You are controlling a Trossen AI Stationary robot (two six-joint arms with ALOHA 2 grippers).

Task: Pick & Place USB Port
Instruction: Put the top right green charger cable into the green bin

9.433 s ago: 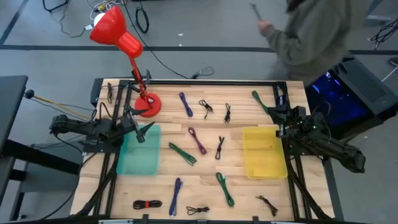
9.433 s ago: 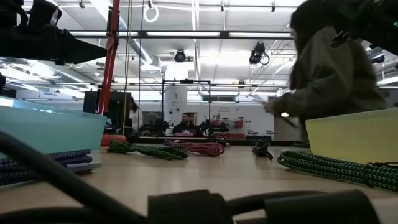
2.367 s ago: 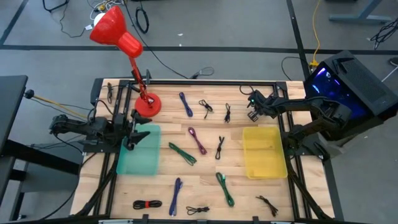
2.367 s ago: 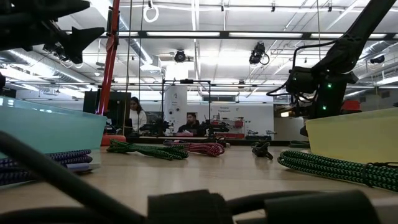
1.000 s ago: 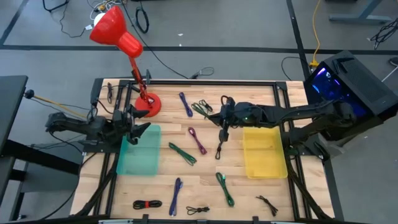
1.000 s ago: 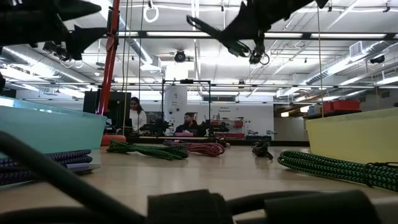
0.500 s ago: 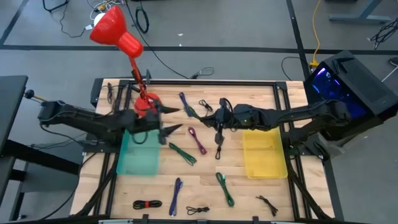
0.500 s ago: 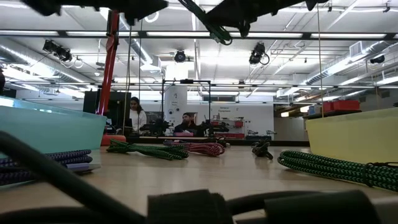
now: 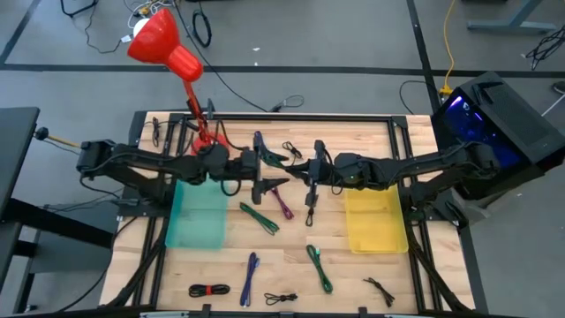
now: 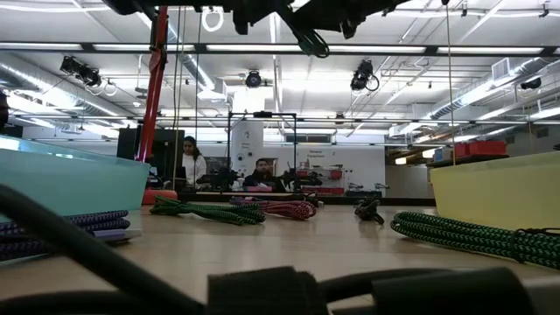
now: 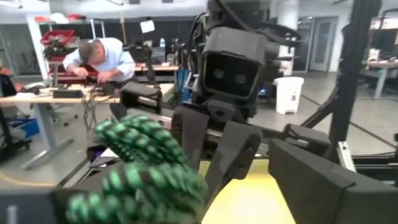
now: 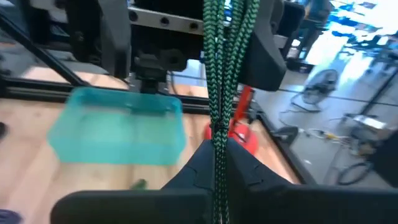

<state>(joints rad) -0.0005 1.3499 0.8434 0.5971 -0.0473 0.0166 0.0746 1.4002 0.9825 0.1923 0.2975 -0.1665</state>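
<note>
A green braided cable bundle (image 9: 281, 158) is lifted above the middle of the table. My right gripper (image 9: 309, 168) reaches in from the table's right and is shut on it. In the right wrist view the cable (image 12: 222, 62) runs straight ahead from my right gripper (image 12: 217, 148). My left gripper (image 9: 267, 174) has come from the left and is open, one finger on each side of the cable's free end. The left wrist view shows that end (image 11: 149, 165) close up between the fingers of my left gripper (image 11: 180, 194). Whether they touch it I cannot tell. My right gripper pinches the green cable bundle between its two fingers at its right-hand end (image 12: 218, 134). The fingers are level, coming from the table's right. Several strands stick out ahead of the fingers toward the table's left. The bundle is lifted clear of the table.
A teal bin (image 9: 196, 216) sits on the left, a yellow bin (image 9: 375, 215) on the right. A red lamp (image 9: 168, 49) stands by its base (image 9: 210, 147) at the far left. Several cables lie loose on the wood, such as purple (image 9: 280, 199) and green (image 9: 259, 218). A person (image 11: 99, 53) works beyond the table.
My left arm has swung from above the teal bin toward the table's right, up to the cable's free end, staying open. My right gripper has kept the cable held over the middle of the table, hardly moving.
</note>
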